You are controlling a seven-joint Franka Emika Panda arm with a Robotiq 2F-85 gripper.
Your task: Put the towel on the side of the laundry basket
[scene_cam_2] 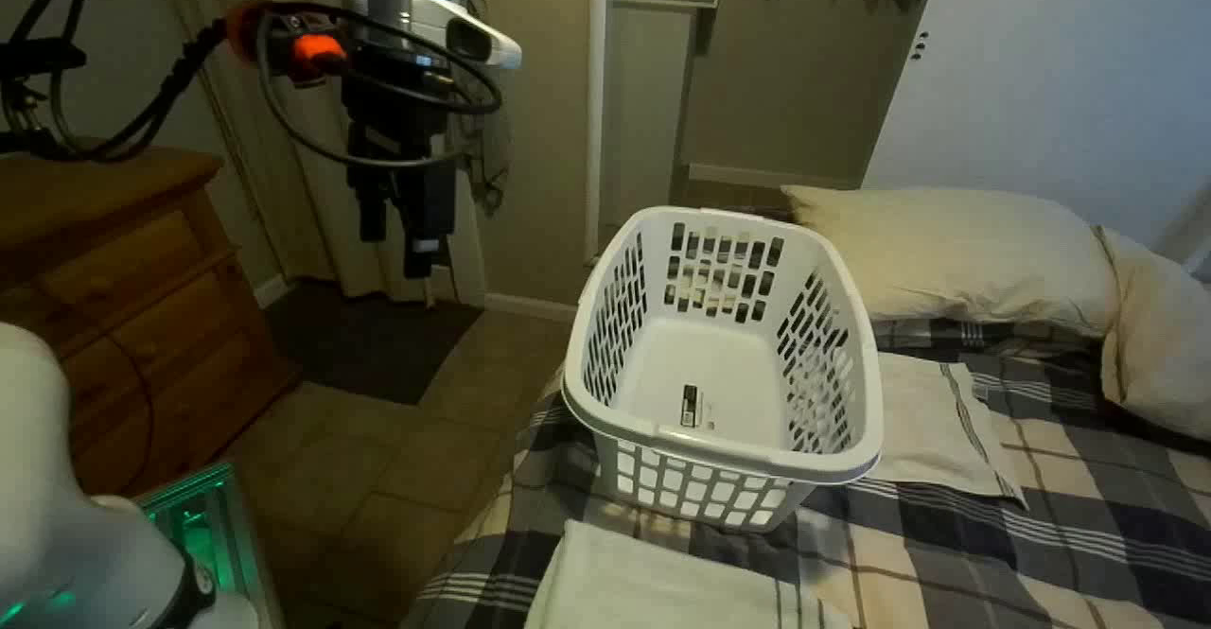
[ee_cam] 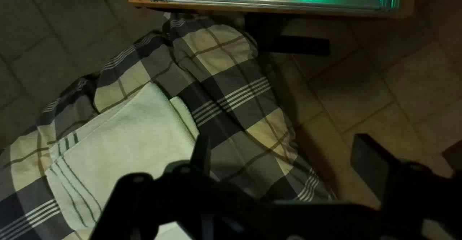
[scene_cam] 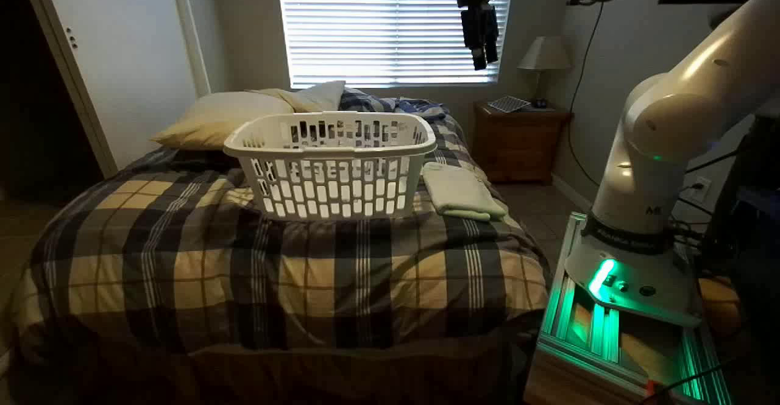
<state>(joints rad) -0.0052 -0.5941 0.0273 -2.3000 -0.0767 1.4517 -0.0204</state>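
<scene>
Towel (ee_cam: 133, 135) (wrist view) partly behind the gripper (ee_cam: 283, 151).

Pillows (scene_cam: 222, 117) top the bedspread (scene_cam: 329, 265) — a lamp (scene_cam: 543, 55), the nightstand (scene_cam: 517, 144).

has a rounded white arm (scene_cam: 661, 119), a gripper (scene_cam_2: 397, 246) of black colour, curved dark cables (scene_cam_2: 170, 95), one orange part (scene_cam_2: 318, 50).

Folded towel (ee_cam: 126, 142) w/ dk stripes nr one end, on plaid bedspread (ee_cam: 242, 113); gripper (ee_cam: 285, 156) jaws wide apart; tiled floor (ee_cam: 364, 88) at rt; grn-lit metal frame (ee_cam: 270, 1) up top.
</scene>
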